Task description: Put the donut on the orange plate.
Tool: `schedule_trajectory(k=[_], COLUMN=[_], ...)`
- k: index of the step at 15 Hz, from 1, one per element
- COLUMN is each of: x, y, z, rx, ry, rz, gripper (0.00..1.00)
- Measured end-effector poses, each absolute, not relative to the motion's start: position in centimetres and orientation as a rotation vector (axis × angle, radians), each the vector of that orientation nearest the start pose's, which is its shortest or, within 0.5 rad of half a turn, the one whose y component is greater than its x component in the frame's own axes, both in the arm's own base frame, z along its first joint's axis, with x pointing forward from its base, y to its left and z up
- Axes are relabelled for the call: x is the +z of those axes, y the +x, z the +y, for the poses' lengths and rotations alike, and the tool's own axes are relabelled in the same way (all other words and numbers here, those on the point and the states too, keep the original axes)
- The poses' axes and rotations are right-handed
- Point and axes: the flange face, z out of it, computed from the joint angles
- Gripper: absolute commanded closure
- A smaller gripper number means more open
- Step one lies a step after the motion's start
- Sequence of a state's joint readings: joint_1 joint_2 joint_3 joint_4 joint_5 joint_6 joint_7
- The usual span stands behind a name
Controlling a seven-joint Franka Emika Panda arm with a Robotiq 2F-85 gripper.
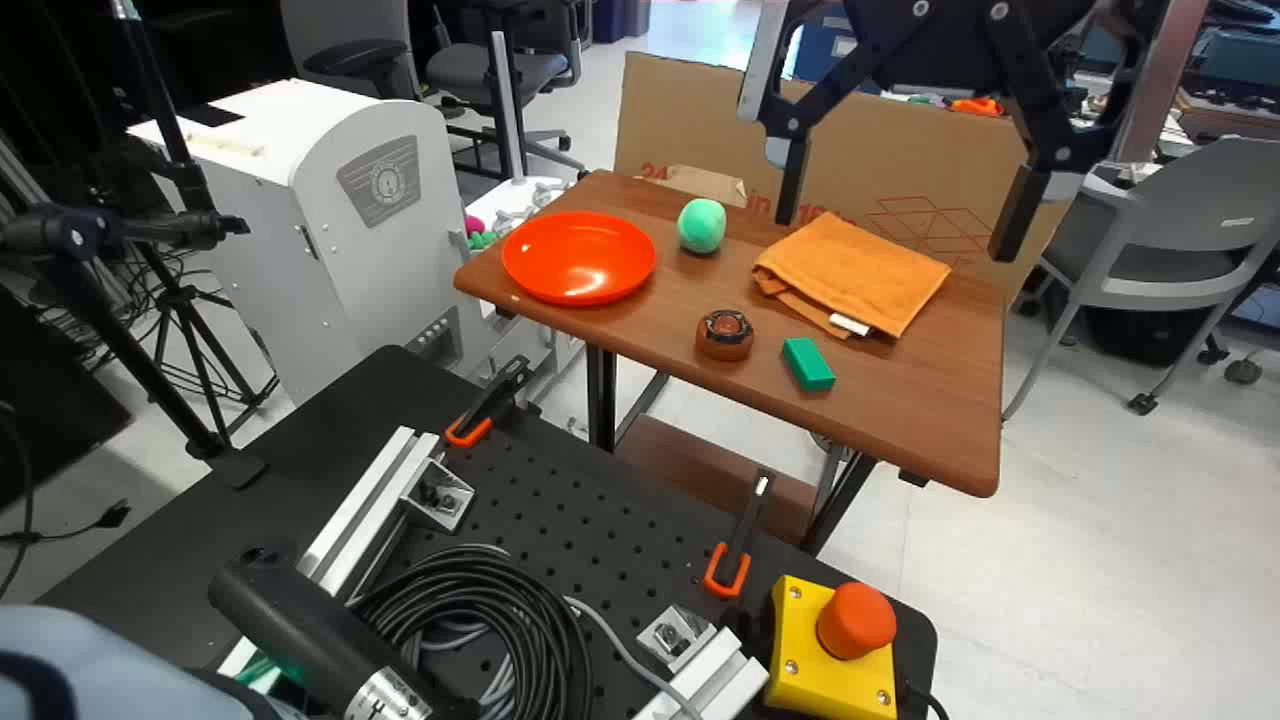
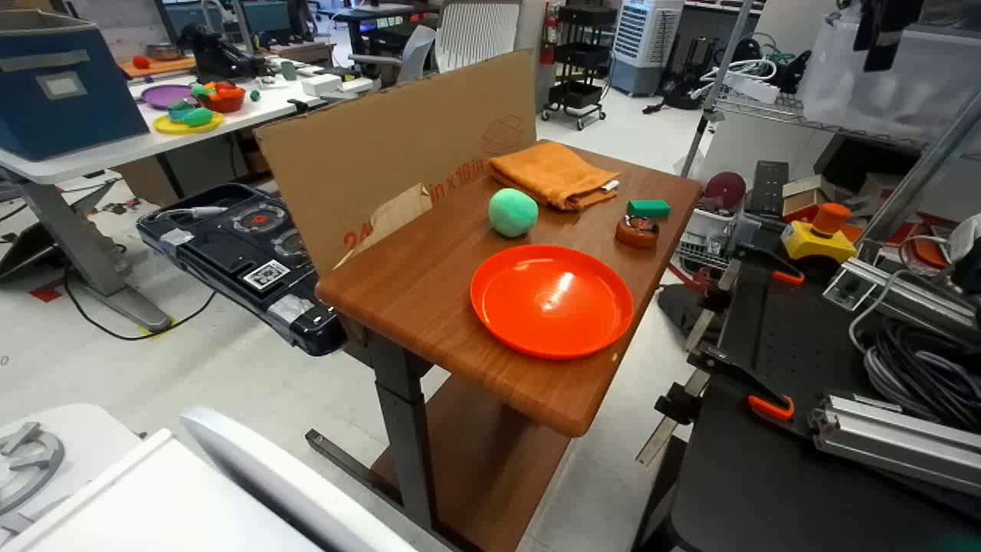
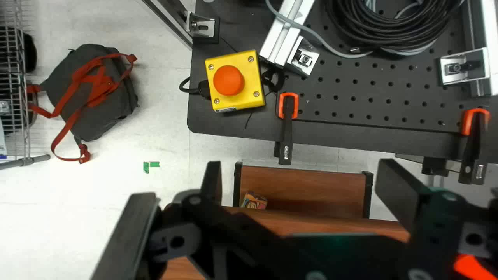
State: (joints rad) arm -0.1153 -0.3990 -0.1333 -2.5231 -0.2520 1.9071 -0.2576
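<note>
The dark brown donut [image 1: 725, 336] lies on the brown table near its front edge; it also shows in an exterior view [image 2: 637, 231]. The bright orange plate [image 1: 578, 258] lies at one end of the table with nothing on it, and also shows in an exterior view [image 2: 552, 303]. My gripper [image 1: 900, 210] is open and empty, raised high with its fingers pointing down. In the wrist view, the open fingers [image 3: 301, 175] stand wide apart with nothing between them. The donut is hidden there; a bright orange patch at lower right may be the plate.
The table [image 1: 900, 420] also holds a green ball [image 1: 702, 226], a folded orange cloth [image 1: 855, 270] and a teal block [image 1: 808, 364]. A cardboard panel [image 2: 406, 146] stands along its far side. A black base with clamps and a yellow stop-button box [image 3: 235, 81] stands beside it.
</note>
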Motion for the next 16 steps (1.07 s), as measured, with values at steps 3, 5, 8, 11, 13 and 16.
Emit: schedule_trajectory(k=[3,5,8,11,13,16], x=[40.1,40.1,40.1,40.1,40.0,39.0], y=[37.2,37.2,37.2,37.2,37.2,38.4], z=[-11.2,-11.2,-11.2,-11.2,-11.2,-10.5], rx=[0.411,0.411,0.411,0.411,0.402,0.308], ry=[-3.226,-3.226,-3.226,-3.226,-3.226,-3.223], rz=[-0.217,-0.218,-0.218,-0.218,-0.219,-0.236], gripper=[0.0,0.0,0.0,0.0,0.0,0.0])
